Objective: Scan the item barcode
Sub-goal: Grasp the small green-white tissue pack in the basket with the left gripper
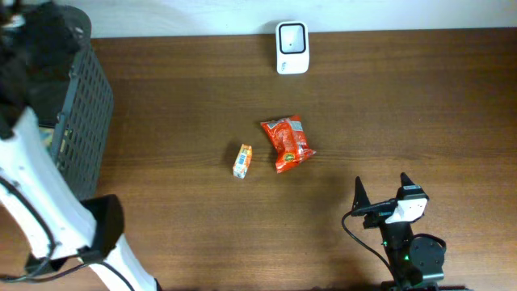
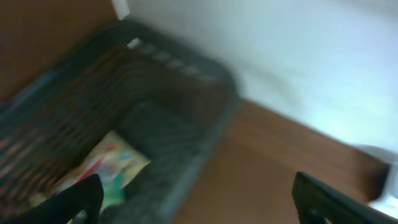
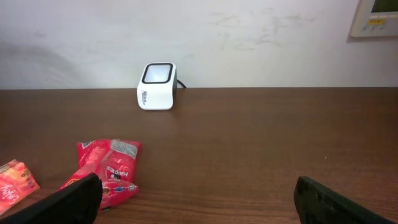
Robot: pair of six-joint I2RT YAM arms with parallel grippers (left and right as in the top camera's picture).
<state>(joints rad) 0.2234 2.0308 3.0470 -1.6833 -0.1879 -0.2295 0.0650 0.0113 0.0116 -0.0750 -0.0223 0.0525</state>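
My right gripper (image 3: 198,182) is open and empty, low over the table (image 3: 261,143). Ahead-left lie the red packet (image 3: 106,171) and the orange packet (image 3: 13,185), slightly apart. The scanner (image 3: 158,84) stands farther back, near the wall. My left gripper (image 2: 196,180) is open above the basket (image 2: 205,124), which contains a yellow packet (image 2: 115,163).

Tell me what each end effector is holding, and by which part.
Nothing is held. The left end effector stands open above the basket; the right end effector stands open and empty over the table.
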